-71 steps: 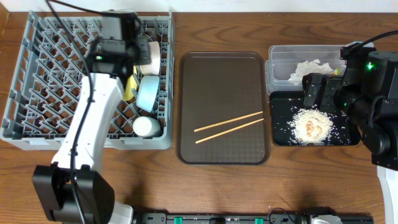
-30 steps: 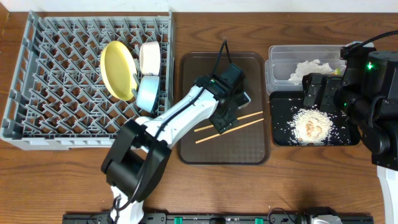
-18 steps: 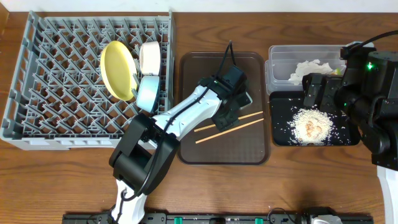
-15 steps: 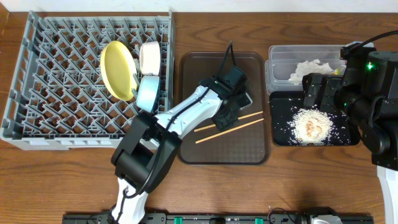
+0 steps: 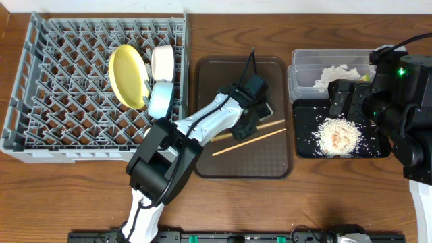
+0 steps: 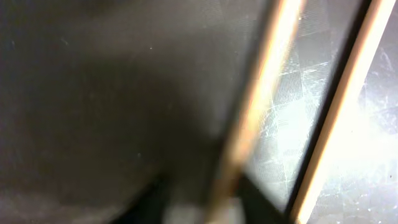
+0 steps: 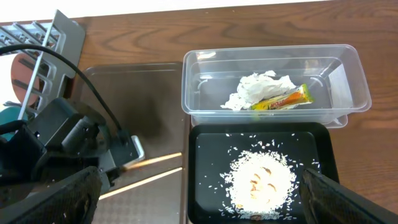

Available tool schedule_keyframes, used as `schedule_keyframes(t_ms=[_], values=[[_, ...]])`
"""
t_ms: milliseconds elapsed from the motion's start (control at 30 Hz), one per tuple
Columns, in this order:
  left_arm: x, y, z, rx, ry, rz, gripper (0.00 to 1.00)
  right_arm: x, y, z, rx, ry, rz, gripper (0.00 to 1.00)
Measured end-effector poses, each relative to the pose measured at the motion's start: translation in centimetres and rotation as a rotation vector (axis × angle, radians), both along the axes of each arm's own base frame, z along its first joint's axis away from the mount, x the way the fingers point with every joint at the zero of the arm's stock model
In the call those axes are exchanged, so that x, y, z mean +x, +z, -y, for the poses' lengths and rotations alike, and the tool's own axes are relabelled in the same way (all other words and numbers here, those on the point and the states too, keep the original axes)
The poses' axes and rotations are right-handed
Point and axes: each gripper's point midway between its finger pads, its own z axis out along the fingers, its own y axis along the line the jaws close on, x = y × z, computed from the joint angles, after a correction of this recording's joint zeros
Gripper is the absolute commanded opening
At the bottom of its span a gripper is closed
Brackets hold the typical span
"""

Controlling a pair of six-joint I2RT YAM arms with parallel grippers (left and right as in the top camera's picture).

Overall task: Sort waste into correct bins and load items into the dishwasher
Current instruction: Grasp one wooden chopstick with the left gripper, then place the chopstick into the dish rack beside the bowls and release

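Overhead, left gripper [image 5: 248, 128] meets the upper of two chopsticks [image 5: 260, 139] on the brown serving tray [image 5: 223, 81], its grip impossible to judge; right gripper [image 7: 200, 180] hangs wide open, empty, over the black tray [image 5: 305, 145]'s far edge, clear tub [image 5: 304, 64] beyond.

Brown wooden table [image 5: 67, 189] — perhaps glossy, evenly lit

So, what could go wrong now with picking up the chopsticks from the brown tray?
1. The two chopsticks lie apart, so the left gripper, down on the upper one, may take only that one.
2. They lie flat on the smooth brown tray; a thin stick could slip out of the grip.
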Motion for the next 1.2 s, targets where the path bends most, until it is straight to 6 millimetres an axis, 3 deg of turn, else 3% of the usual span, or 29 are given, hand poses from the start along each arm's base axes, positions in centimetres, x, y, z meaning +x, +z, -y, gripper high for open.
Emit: schedule_keyframes(t_ms=[467, 567, 667, 733, 767, 900, 1033, 1200], values=[[0.0, 0.8, -0.9, 0.029, 0.065, -0.021, 0.07, 0.0, 0.0, 0.0, 0.000, 0.000, 0.000, 0.99], [1.9, 4.1, -1.1, -0.024, 0.180, 0.020, 0.08, 0.0, 0.0, 0.0, 0.000, 0.000, 0.000, 0.99], [4.1, 10.1, -2.4, -0.128, 0.313, 0.114, 0.08, 0.0, 0.0, 0.0, 0.000, 0.000, 0.000, 0.99], [5.5, 17.9, -5.5, -0.253, 0.461, 0.229, 0.08, 0.0, 0.0, 0.0, 0.000, 0.000, 0.000, 0.99], [5.5, 18.6, -5.9, -0.262, 0.475, 0.238, 0.08, 0.0, 0.0, 0.0, 0.000, 0.000, 0.001, 0.99], [4.4, 24.3, -12.3, -0.294, 0.656, 0.315, 0.08, 0.0, 0.0, 0.0, 0.000, 0.000, 0.000, 0.99], [3.1, 25.5, -18.5, -0.214, 0.829, 0.339, 0.08, 0.0, 0.0, 0.0, 0.000, 0.000, 0.000, 0.99], [3.1, 23.4, -23.5, -0.108, 0.980, 0.311, 0.08, 0.0, 0.0, 0.0, 0.000, 0.000, 0.000, 0.99]])
